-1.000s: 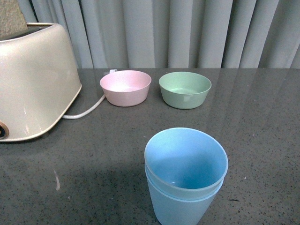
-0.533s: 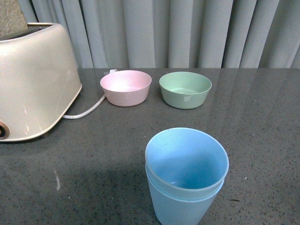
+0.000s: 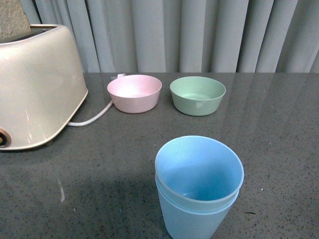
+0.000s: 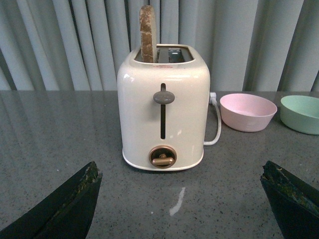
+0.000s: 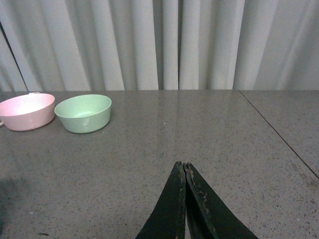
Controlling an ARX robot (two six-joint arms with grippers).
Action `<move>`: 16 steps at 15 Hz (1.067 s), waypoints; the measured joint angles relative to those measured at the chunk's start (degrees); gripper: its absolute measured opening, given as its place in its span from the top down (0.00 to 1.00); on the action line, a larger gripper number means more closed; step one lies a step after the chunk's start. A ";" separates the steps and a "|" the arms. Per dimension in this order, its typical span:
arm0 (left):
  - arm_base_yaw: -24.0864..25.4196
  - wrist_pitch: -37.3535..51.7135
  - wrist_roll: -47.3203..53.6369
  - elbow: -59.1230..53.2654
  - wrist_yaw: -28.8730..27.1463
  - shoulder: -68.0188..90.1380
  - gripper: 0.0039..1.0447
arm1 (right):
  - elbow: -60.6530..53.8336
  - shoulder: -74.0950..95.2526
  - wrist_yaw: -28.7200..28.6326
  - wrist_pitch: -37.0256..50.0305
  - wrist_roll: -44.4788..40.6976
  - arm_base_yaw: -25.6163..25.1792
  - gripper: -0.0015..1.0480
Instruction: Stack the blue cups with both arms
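Observation:
Two light blue cups [image 3: 198,186] stand nested, one inside the other, at the near middle of the dark table in the front view; the inner cup's rim sits just above the outer one's. Neither arm shows in the front view. My left gripper [image 4: 182,172] is open, its black fingertips [image 4: 84,181] wide apart over bare table, facing the toaster. My right gripper [image 5: 183,165] is shut with nothing in it, above bare table. The cups do not appear in either wrist view.
A cream toaster [image 3: 35,84] with a slice of bread [image 4: 147,34] stands at the left, its white cord [image 3: 92,117] trailing toward a pink bowl [image 3: 134,93]. A green bowl [image 3: 198,95] sits beside it. Grey curtains hang behind the table.
The whole front view has shifted very slightly to the right; the stacked cups and bowls keep their places relative to each other.

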 joint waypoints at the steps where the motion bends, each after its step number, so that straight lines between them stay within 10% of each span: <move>1: 0.00 0.00 0.00 0.00 0.00 0.00 0.06 | 0.00 0.00 0.00 0.00 0.00 0.00 0.92; 8: 0.00 0.00 0.00 0.00 0.00 0.00 0.06 | 0.00 0.00 0.00 0.00 0.00 0.00 0.05; 16: 0.00 0.00 0.00 0.00 0.00 0.00 0.06 | 0.00 0.00 0.00 -0.02 0.00 0.00 0.06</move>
